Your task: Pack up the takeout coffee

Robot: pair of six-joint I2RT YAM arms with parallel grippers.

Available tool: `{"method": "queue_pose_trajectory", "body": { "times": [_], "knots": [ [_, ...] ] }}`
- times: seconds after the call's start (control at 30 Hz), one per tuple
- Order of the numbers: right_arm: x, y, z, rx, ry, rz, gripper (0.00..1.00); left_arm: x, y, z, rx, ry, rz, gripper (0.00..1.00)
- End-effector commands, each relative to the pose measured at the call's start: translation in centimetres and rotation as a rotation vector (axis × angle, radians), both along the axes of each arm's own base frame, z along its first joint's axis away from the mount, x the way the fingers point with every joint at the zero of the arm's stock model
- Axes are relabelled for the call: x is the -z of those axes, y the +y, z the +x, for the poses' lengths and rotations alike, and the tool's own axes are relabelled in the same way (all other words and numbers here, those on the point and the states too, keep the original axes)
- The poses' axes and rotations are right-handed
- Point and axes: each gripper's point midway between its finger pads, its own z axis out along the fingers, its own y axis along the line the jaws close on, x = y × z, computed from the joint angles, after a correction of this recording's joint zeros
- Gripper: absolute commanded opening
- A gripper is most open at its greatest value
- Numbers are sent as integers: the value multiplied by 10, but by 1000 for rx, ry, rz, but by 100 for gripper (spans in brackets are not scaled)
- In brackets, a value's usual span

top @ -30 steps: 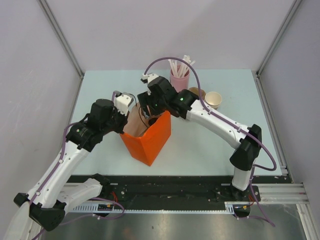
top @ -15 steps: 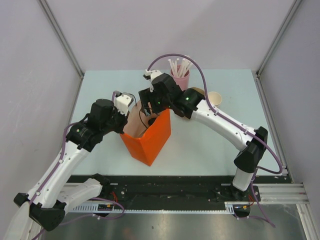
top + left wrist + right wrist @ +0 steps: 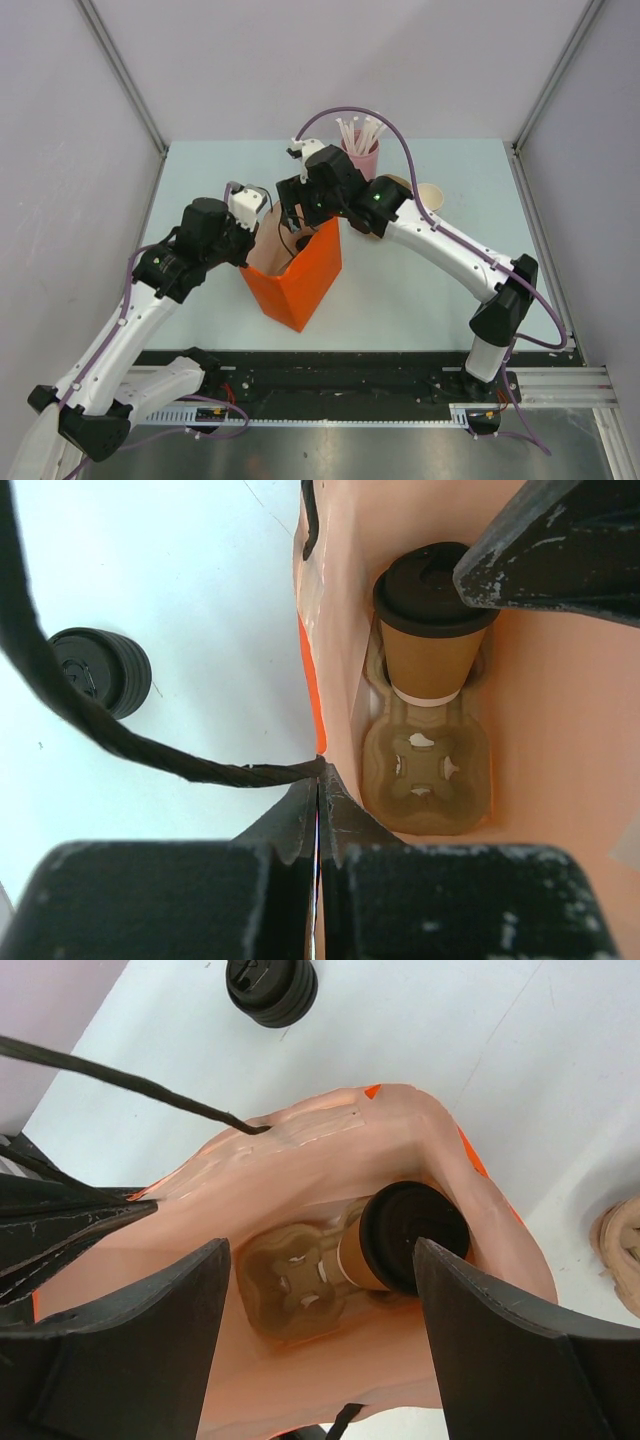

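Left gripper is sitting at lower centre of the left wrist view, fingers pressed fully together and pinching the near rim of the orange paper bag. It is holding that wall out so the mouth is gaping open. The bag is standing upright on the pale table, centre-left of the top view, just above the arm bases. A thin black cord is running from the bag rim off to the left edge of the left wrist view. Inside the bag, a brown pulp carrier is lying flat on the bottom. The takeout coffee is standing upright in the carrier's upper pocket with its black lid on, at upper right of that view. Right gripper is hanging over the bag mouth with its fingers spread wide. The cup is sitting well below them, down in the carrier, and they are not touching it. Farther out, a stack of black lids is resting on the table past the bag, at the top of the right wrist view. At the far edge, a pink cup is holding white straws, and stacked paper cups are sitting to its right.
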Motion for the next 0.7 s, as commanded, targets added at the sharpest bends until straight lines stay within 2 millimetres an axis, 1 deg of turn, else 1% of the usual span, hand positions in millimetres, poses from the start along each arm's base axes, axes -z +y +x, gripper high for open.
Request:
{"method": "queue_pose_trajectory", "body": {
  "times": [0.0, 0.23, 0.37, 0.47, 0.67],
  "knots": [
    [-48, -5, -6, -16, -61, 94, 79, -2, -3, 0, 22, 1, 3, 0],
    [-60, -4, -8, -26, -70, 118, 80, -3, -4, -1, 25, -2, -1, 0],
    [-63, -4, -12, -32, -64, 129, 81, -2, -3, -1, 24, 2, -2, 0],
    [-70, -8, -11, -19, -75, 140, 82, -3, -3, -1, 24, -1, -3, 0],
    [-91, -14, -4, 15, -110, 188, 84, -5, -4, -1, 26, -7, -8, 0]
  ]
}}
